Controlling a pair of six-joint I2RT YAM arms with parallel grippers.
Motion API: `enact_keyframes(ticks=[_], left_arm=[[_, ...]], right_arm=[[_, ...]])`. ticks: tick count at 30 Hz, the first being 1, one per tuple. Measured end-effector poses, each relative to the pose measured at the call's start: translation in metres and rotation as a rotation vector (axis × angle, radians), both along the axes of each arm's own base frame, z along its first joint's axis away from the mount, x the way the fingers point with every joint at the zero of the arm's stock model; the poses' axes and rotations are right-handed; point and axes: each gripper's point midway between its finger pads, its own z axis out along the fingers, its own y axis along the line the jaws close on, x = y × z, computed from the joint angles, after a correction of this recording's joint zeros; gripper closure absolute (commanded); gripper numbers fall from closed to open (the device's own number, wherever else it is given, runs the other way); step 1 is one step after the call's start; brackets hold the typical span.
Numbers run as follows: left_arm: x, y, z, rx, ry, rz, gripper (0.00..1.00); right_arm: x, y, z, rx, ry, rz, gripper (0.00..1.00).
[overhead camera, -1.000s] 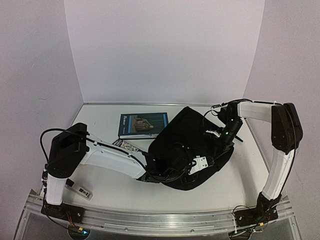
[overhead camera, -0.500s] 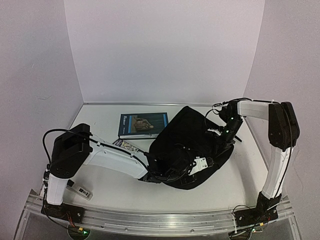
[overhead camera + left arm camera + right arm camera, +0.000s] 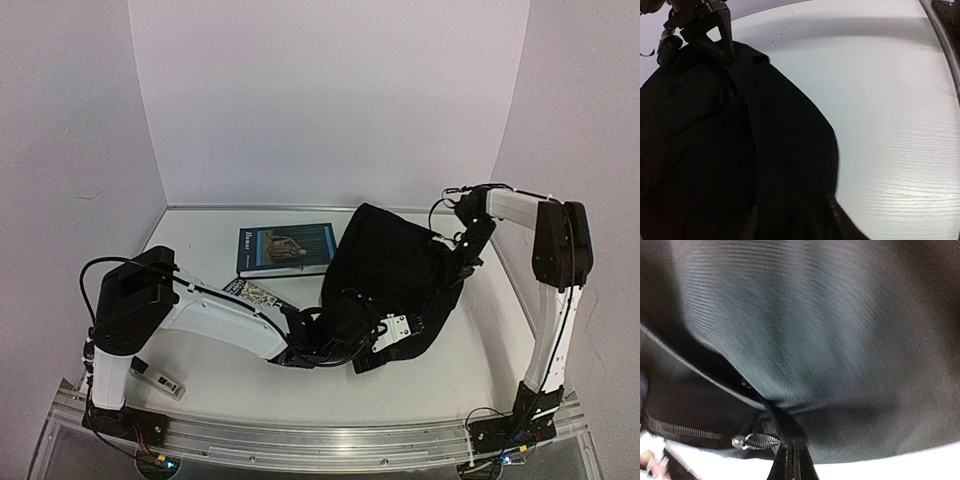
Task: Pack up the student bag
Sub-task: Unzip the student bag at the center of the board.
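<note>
Right gripper, clamped on the student bag, has hoisted it upper-right for packing; left gripper fingers, can't tell.

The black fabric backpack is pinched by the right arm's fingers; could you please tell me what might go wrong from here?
1. The right gripper has its fingers shut on only a thin fold of the large soft black fabric backpack, so the fold may slip out.
2. The left gripper sits low against the dark fabric and may snag it instead of finding the opening.
3. The flat dark blue book lies right beside the backpack and could get shoved.
</note>
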Motion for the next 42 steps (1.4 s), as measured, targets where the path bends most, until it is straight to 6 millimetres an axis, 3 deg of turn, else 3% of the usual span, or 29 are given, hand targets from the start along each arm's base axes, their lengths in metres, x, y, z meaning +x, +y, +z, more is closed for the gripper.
enact_keyframes(ticks=[3,7,10,13,17,20,22,24,27,33,36,42], left_arm=[[-0.009,0.006,0.006,-0.015,0.029,0.0,0.42],[-0.01,0.023,0.029,-0.077,0.083,0.04,0.36],[-0.001,0.048,0.042,-0.133,0.144,0.101,0.31],[0.012,0.071,0.047,-0.178,0.199,0.17,0.3],[0.03,0.099,0.042,-0.205,0.26,0.264,0.3],[0.041,0.108,0.038,-0.209,0.273,0.301,0.32],[0.046,0.11,0.04,-0.214,0.269,0.308,0.33],[0.052,0.11,0.044,-0.218,0.253,0.302,0.35],[0.06,0.104,0.052,-0.218,0.216,0.27,0.38],[0.077,0.081,0.058,-0.183,0.111,0.175,0.39],[0.082,0.065,0.051,-0.138,0.073,0.118,0.39],[0.087,0.04,0.018,-0.038,0.025,0.021,0.37]], right_arm=[[0.033,-0.031,0.007,-0.057,-0.11,-0.056,0.9],[0.045,-0.051,0.009,-0.093,-0.152,-0.091,0.63],[0.042,-0.045,0.015,-0.077,-0.158,-0.072,0.5],[0.031,-0.035,0.035,-0.039,-0.179,-0.051,0.44],[0.02,-0.018,0.076,0.023,-0.262,-0.007,0.42],[0.008,0.002,0.104,0.063,-0.328,0.046,0.43],[-0.003,0.021,0.111,0.086,-0.342,0.093,0.43],[-0.014,0.037,0.108,0.106,-0.329,0.135,0.44],[-0.035,0.053,0.085,0.118,-0.261,0.181,0.47],[-0.077,0.046,0.029,0.083,-0.091,0.192,0.47],[-0.088,0.042,0.016,0.069,-0.056,0.194,0.45],[-0.091,0.042,0.005,0.065,-0.058,0.201,0.41]])
